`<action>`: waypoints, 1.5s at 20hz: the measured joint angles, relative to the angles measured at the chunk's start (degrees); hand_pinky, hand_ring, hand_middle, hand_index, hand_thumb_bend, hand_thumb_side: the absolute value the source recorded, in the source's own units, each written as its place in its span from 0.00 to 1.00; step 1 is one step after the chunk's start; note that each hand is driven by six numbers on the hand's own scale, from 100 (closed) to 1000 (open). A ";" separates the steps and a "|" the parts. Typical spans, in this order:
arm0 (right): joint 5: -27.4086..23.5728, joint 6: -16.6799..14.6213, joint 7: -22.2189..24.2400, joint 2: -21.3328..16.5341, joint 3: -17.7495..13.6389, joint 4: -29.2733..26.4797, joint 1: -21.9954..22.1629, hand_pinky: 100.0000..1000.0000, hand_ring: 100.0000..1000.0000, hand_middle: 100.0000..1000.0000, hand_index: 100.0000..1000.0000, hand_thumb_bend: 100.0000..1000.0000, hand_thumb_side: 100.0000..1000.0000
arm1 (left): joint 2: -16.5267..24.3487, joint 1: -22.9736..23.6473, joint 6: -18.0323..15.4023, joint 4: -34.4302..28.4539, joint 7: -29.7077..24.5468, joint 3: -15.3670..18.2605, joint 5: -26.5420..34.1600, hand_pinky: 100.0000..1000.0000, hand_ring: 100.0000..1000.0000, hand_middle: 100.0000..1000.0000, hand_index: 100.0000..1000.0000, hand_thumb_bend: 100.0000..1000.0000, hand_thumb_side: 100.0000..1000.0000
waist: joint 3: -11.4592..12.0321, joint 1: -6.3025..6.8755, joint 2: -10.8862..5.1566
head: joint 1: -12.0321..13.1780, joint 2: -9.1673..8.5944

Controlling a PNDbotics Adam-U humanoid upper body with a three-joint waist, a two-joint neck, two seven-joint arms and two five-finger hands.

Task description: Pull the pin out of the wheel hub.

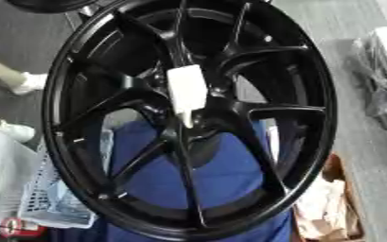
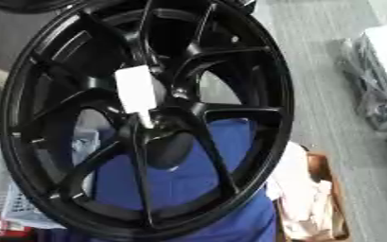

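You look down from the head's two eyes, close to the black wheel [image 1: 188,118], which fills both views. Both share its hub, spokes and the blue cloth [image 2: 205,184] behind; the right eye view sits slightly further right, showing more grey floor [image 2: 329,71].

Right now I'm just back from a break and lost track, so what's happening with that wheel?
Nothing is being handled at this moment. The black wheel fills the view, standing nearly upright and a little tilted. A white pin sticks out from its hub, so it has not been pulled yet. Neither robot hand is in view. Behind the spokes there is blue cloth, with a light blue basket at lower left.
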 measured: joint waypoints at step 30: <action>0.00 0.62 1.09 0.00 1.27 0.15 -0.01 0.74 0.74 0.76 0.83 0.09 0.36 | 12.25 -22.16 -6.91 -0.07 -44.29 -13.24 -12.27 0.82 0.76 0.74 0.80 0.40 0.49 | -2.31 0.88 -0.76 | 1.93 0.02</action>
